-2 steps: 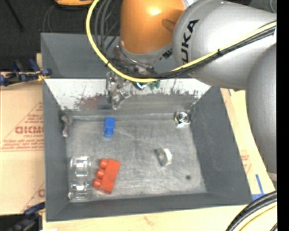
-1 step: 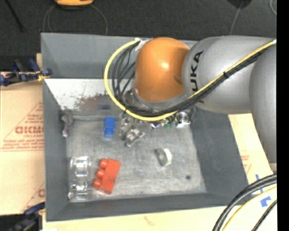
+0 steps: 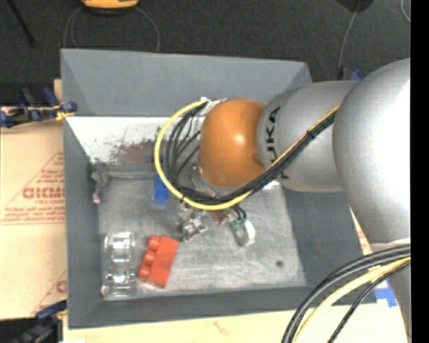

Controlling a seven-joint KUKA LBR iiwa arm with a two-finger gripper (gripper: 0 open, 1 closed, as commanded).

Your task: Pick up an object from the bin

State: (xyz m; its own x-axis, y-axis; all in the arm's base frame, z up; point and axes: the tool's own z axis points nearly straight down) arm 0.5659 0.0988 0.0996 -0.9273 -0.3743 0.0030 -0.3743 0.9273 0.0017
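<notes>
Nearest, in the bin's [image 3: 272,259] front-left corner: clear plastic block [image 3: 120,263], just beside an orange-red studded brick [image 3: 159,261]. Mid-floor, beneath the orange cover [image 3: 229,143]: gripper [image 3: 193,225], spread impossible to tell, near a small green-and-white piece [image 3: 242,232]. Farther back: blue piece [image 3: 159,191].

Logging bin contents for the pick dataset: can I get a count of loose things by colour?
Clear plastic piece: 1
Red studded block: 1
Blue piece: 1
Grey piece: 1
Green-and-white piece: 1
Total in sight: 5. The arm covers part of the bin, so more may lie under it.
</notes>
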